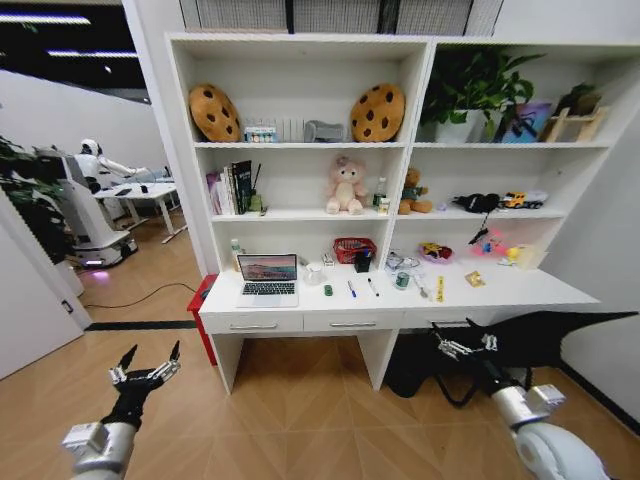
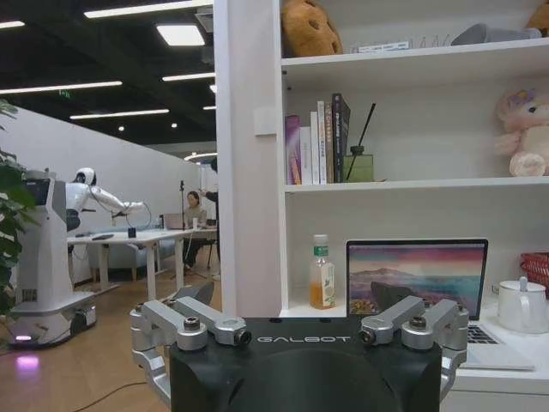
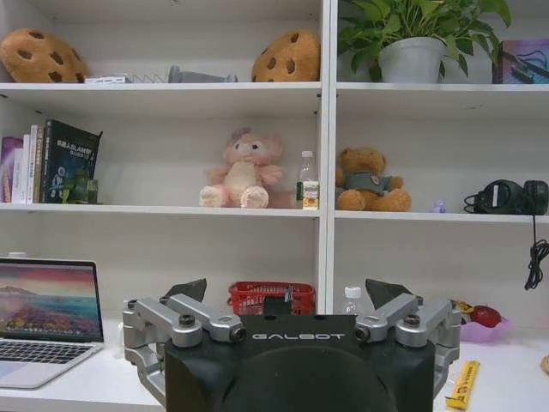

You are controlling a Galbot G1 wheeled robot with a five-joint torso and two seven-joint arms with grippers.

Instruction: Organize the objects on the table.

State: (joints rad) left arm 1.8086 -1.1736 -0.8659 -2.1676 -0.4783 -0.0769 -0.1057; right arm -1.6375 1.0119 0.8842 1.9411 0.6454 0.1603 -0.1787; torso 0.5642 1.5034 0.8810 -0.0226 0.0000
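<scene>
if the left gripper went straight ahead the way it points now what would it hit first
Probably the open laptop on the table: the left gripper, fingers open, faces its screen. Depth is unclear, so the table's front edge might come first.

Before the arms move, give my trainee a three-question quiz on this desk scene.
1. True or false: the laptop on the desk is open.
2. Which lies nearer the laptop: (a) blue pen, (b) black pen?
3. Fill in: the left gripper and right gripper are both ____ and hold nothing.

Key: 1 true; 2 a; 3 open.
</scene>
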